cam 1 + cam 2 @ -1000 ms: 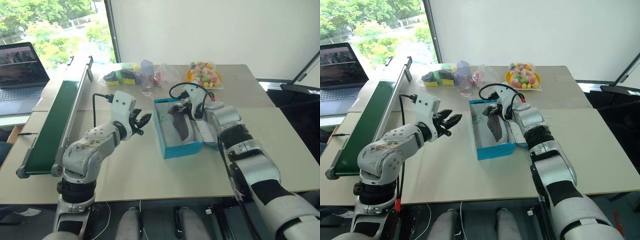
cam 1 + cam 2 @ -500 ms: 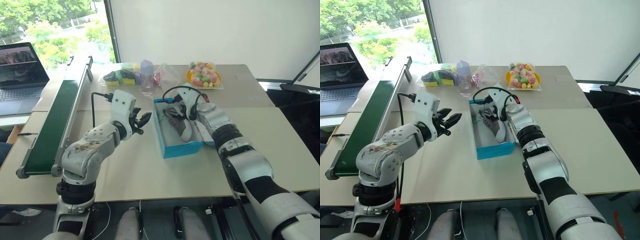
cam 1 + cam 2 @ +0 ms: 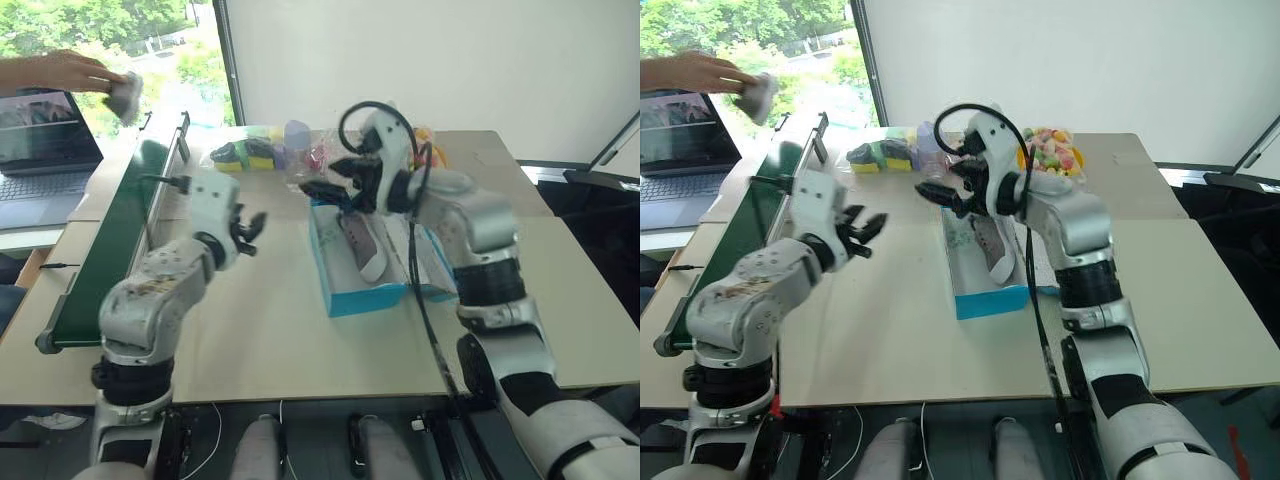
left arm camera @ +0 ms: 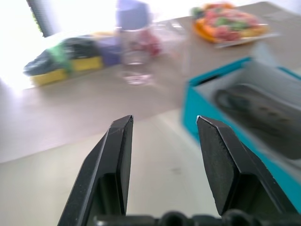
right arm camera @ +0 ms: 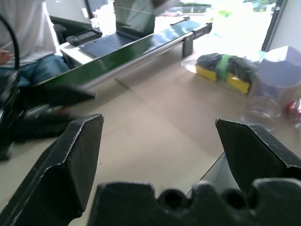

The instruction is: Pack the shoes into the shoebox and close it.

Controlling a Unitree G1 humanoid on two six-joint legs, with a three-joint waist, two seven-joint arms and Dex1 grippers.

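The shoebox [image 3: 365,290] lies open with a shoe [image 3: 362,243] inside. Above its far end, the right gripper [image 3: 322,188] gapes empty. Left of it, the left gripper [image 3: 250,228] hangs half-open, empty.

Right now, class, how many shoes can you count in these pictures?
2: a shoe lies on its side inside the open shoebox on the table. A second is in a person's hand over the conveyor belt.
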